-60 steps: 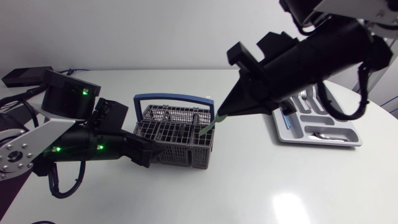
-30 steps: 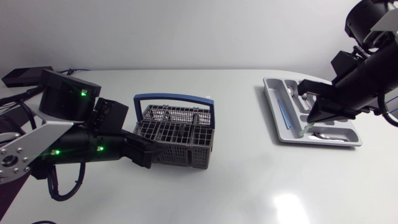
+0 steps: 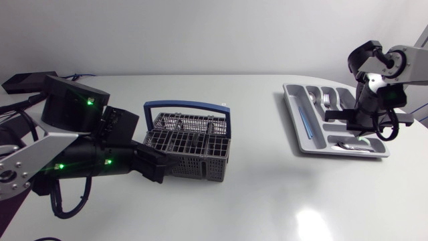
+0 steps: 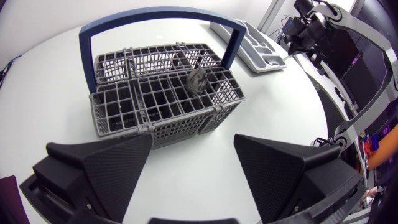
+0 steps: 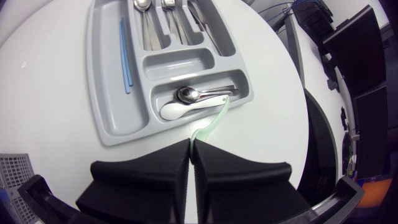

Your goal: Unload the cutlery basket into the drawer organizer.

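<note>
Right wrist view: right claw [image 5: 191, 143] tight on a green utensil [image 5: 214, 118] above the organizer [image 5: 107, 74]; left claw [image 4: 193, 140] wide.

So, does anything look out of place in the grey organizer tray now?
One thing: the pale green plastic utensil crosses the rim of the grey plastic organizer tray, its far end beside the shiny metal spoon, the other end pinched in the right end effector. It is not lying flat inside yet.

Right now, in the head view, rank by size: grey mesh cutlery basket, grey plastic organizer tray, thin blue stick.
Grey mesh cutlery basket and grey organizer tray: about alike, unranked.
Thin blue stick: smallest.
</note>
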You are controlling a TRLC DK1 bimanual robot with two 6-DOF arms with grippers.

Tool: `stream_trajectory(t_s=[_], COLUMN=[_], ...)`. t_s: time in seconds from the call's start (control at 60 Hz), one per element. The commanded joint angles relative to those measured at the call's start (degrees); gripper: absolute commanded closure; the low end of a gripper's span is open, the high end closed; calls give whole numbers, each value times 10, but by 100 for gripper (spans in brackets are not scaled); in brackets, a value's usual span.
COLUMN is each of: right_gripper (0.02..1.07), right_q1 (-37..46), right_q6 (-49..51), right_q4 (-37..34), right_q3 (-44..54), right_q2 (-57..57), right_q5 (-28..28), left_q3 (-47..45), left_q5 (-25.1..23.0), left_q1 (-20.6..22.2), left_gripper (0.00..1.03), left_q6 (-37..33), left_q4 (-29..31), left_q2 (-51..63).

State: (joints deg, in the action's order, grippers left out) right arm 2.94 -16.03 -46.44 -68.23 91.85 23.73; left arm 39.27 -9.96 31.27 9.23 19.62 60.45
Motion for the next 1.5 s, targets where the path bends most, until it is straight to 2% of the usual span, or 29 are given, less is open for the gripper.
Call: stream_trajectory(t_s=[0.0, 0.1, 0.217, 0.267, 0.383, 0.45, 0.467, 0.5, 0.567, 0.6, 0.617, 0.633, 0.7, 0.8, 0.917, 1.017, 1.133, 1.233, 1.333, 1.483], right_gripper=[101, 101, 101, 98, 79, 58, 57, 39, 23, 12, 12, 7, 7, 7, 8, 20, 40, 67, 102, 101], right_q1=[9, 16, 19, 22, 27, 29, 29, 32, 33, 33, 33, 34, 31, 18, 17, 22, 23, 22, 25, 34], right_q6=[-8, -17, -19, -19, -19, -19, -19, -19, -19, -19, -19, -18, -15, -15, -5, 3, 4, 9, 24, 41], right_q4=[16, 29, 45, 50, 49, 49, 49, 49, 48, 48, 48, 46, 44, 42, 42, 51, 75, 90, 110, 108], right_q3=[-22, -39, -55, -63, -85, -92, -93, -96, -96, -96, -96, -97, -90, -79, -74, -62, -34, -17, -2, 4], right_q2=[39, 83, 109, 115, 126, 124, 123, 116, 112, 108, 108, 103, 74, 43, 70, 92, 93, 92, 93, 114], right_q5=[19, 40, 40, 34, -5, -32, -32, -57, -69, -75, -75, -88, -128, -147, -169, -183, -182, -181, -185, -203], left_q3=[1, 1, 2, 3, 3, 2, 2, 2, 2, 1, 1, 2, 2, 0, -1, -3, -8, -9, -9, -10], left_q5=[5, 6, 6, 6, 6, 6, 6, 6, 6, 6, 6, 6, 6, 6, 6, 6, 6, 6, 6, 6], left_q1=[3, 2, 2, 3, 3, 4, 4, 3, 3, 4, 4, 4, 4, 5, 5, 5, 4, 4, 5, 8], left_gripper=[11, 11, 11, 11, 11, 11, 11, 11, 11, 11, 11, 11, 11, 11, 11, 11, 11, 11, 11, 11], left_q6=[10, 10, 10, 10, 10, 10, 10, 10, 10, 10, 10, 10, 10, 10, 10, 10, 10, 10, 10, 12], left_q4=[4, 6, 7, 8, 7, 7, 7, 7, 7, 7, 7, 7, 7, 5, 2, 2, 2, 2, 2, 2], left_q2=[-9, -11, -12, -13, -12, -12, -12, -12, -12, -12, -12, -13, -13, -12, -11, -11, -13, -13, -13, -13])
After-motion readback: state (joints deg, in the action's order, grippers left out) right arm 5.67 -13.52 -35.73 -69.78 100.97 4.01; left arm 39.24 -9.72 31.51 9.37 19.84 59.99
